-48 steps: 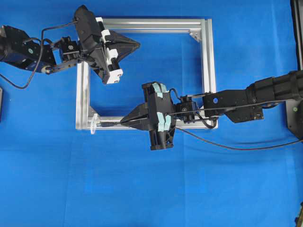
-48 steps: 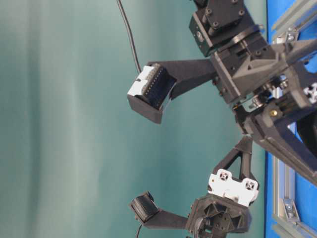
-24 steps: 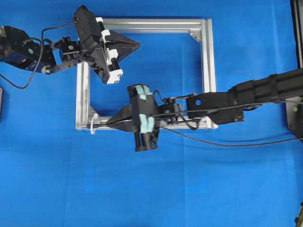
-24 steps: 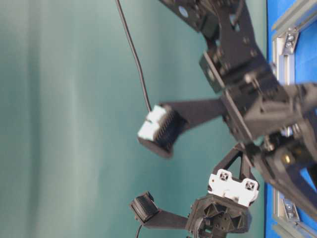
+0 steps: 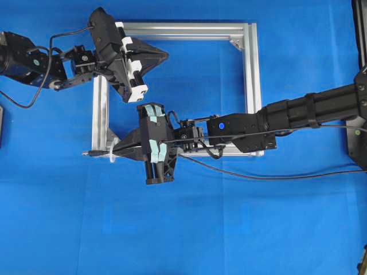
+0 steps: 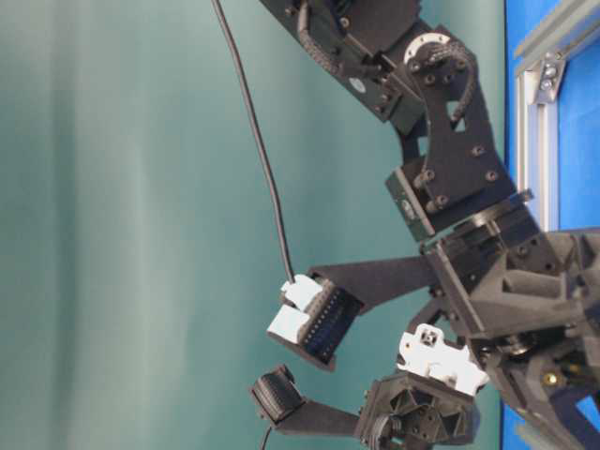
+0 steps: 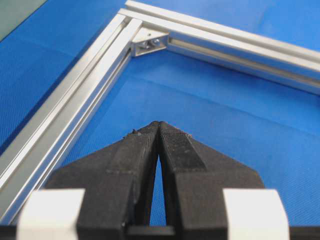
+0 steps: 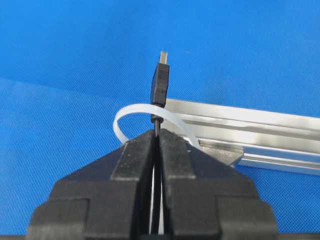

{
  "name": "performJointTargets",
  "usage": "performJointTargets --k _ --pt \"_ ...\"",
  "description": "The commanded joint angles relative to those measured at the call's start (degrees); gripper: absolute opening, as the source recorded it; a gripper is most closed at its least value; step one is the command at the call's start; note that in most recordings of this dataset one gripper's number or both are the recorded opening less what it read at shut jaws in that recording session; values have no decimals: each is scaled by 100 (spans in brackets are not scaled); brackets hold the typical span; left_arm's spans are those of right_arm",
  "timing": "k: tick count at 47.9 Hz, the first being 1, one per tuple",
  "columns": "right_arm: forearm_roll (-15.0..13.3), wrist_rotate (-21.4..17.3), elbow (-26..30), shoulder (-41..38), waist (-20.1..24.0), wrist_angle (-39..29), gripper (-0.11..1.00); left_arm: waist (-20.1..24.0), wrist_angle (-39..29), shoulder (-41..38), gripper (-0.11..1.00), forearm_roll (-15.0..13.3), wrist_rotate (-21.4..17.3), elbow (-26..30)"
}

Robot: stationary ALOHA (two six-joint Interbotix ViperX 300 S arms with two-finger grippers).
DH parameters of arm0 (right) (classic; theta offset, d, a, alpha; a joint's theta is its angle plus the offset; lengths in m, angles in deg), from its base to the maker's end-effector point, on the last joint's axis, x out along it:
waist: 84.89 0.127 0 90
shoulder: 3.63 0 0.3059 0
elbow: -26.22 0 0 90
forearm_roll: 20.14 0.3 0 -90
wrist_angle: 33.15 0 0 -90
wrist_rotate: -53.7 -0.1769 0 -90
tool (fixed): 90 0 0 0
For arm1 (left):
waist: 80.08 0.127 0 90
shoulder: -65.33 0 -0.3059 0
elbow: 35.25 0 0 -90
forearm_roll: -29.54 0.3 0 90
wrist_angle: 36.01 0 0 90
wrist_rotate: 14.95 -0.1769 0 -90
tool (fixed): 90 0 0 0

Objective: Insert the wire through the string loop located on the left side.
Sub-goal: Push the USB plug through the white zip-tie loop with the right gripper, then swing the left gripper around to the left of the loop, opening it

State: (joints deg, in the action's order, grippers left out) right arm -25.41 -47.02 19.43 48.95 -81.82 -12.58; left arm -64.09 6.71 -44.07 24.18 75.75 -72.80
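Observation:
My right gripper (image 8: 157, 132) is shut on the wire just behind its small dark plug (image 8: 160, 82). The whitish string loop (image 8: 135, 111) arches right in front of the fingertips, and the plug with its metal tip stands beyond it, so the wire runs through the loop. From overhead, the right gripper (image 5: 116, 152) sits at the silver frame's (image 5: 248, 86) lower left corner, with the plug tip (image 5: 90, 153) poking out to the left of the frame. The rest of the wire (image 5: 258, 176) trails right. My left gripper (image 7: 159, 125) is shut and empty, hovering over the frame's upper left part (image 5: 165, 55).
The square aluminium frame (image 7: 75, 110) lies on a blue cloth with metal corner brackets (image 7: 150, 44). The right arm (image 5: 298, 114) stretches across the frame's lower rail. The left arm (image 5: 34, 60) comes in from the upper left.
My right gripper has slid left along the frame's lower rail, carrying the plug through the string loop and out past the frame's corner. The left gripper has stayed put.

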Motion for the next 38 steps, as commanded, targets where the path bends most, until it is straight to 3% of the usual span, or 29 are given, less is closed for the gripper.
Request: performJointTargets --k 1,15,38 --pt "9 -9 123 123 -9 9 0 0 26 176 0 18 9 35" --pt "9 -9 123 123 -18 9 0 18 35 316 0 18 0 -176" --pt "9 -9 114 123 -9 9 0 237 255 1547 0 18 0 -1881"
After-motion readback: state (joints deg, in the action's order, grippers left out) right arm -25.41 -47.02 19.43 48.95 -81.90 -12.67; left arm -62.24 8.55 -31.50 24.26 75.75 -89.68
